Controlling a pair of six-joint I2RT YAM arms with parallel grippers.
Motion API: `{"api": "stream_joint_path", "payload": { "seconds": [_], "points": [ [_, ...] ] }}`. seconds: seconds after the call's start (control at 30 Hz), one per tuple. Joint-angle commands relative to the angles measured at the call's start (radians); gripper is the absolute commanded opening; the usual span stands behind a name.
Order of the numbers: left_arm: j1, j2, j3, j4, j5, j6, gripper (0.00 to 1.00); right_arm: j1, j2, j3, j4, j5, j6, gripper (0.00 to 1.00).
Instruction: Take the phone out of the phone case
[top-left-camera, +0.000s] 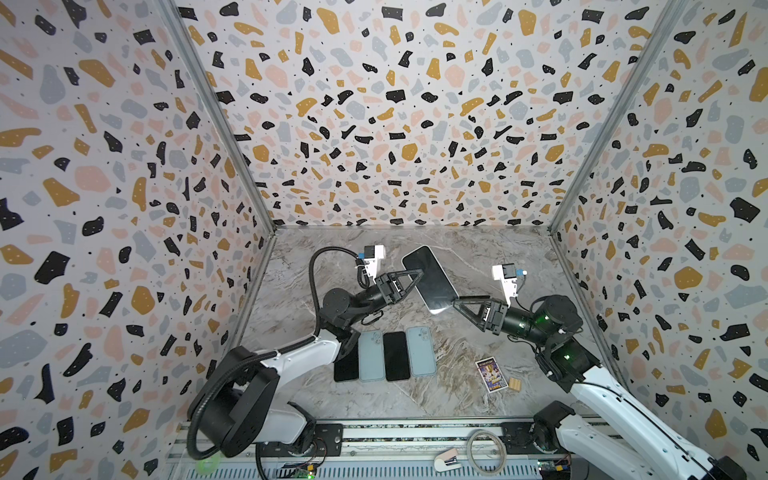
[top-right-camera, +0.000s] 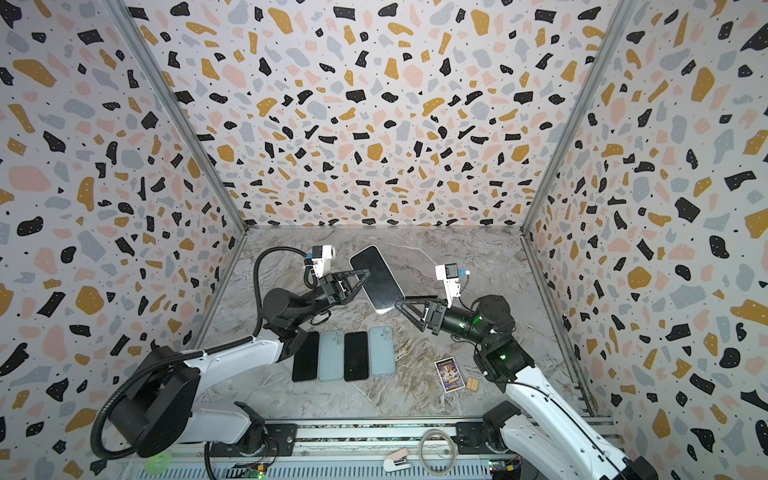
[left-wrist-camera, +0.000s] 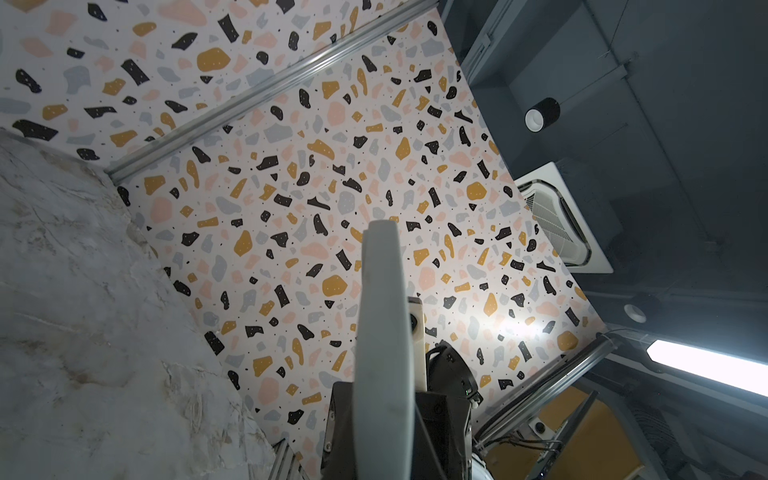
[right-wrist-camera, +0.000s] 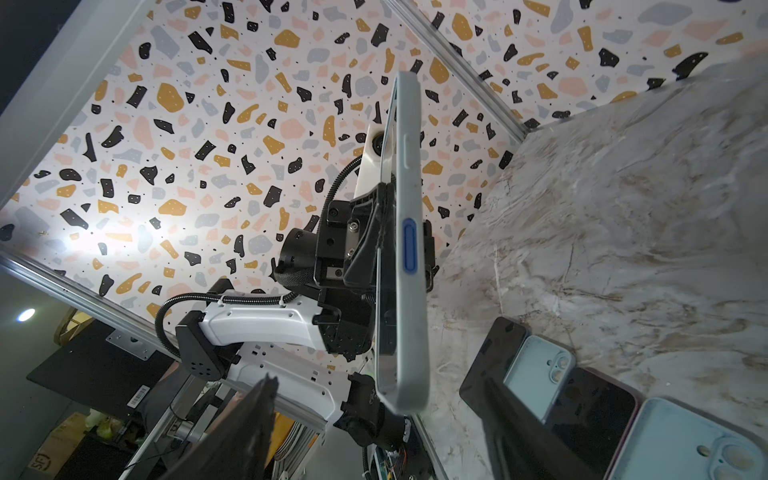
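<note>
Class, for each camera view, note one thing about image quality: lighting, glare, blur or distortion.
Both top views: even light, but the wide lens splays the walls outward. Left wrist view: the cased phone is close and soft; a strip light is blown out. Right wrist view: glare whitens the wall; a finger of the right gripper is a dark blur.

arms (top-left-camera: 299, 353): white shells, black joints | left pincer (top-left-camera: 420, 272): black, triangular | hose (top-left-camera: 312, 270): black corrugated | LEDs (top-left-camera: 540, 319): green
</note>
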Motion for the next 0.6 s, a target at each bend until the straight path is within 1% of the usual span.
{"api": "stream_joint_path", "payload": {
  "seconds": [0.0, 0.1, 0.2, 0.33, 0.4, 0.47, 0.57],
  "points": [
    [-0.004, -0.08, 0.007, 0.022, -0.118, 0.043, 0.0, 0.029, -0.052, -0.05, 0.114, 0.06, 0.001, 0.8],
    [-0.022, -0.126, -0.001, -0.007, -0.199, 0.031, 0.0, 0.093, -0.07, -0.087, 0.208, 0.108, -0.029, 0.79],
    [-0.057, -0.163, -0.019, -0.015, -0.282, 0.025, 0.0, 0.179, -0.066, -0.098, 0.266, 0.186, -0.101, 0.77],
    [-0.114, -0.211, -0.061, -0.02, -0.412, 0.032, 0.0, 0.315, -0.05, -0.113, 0.386, 0.292, -0.209, 0.76],
    [-0.138, -0.222, -0.076, -0.021, -0.456, 0.038, 0.0, 0.36, -0.033, -0.116, 0.421, 0.333, -0.239, 0.76],
    [-0.157, -0.227, -0.089, -0.013, -0.485, 0.036, 0.0, 0.375, -0.006, -0.11, 0.427, 0.348, -0.242, 0.75],
    [-0.173, -0.226, -0.101, 0.018, -0.499, 0.022, 0.0, 0.376, 0.033, -0.109, 0.465, 0.342, -0.221, 0.72]
  ]
}}
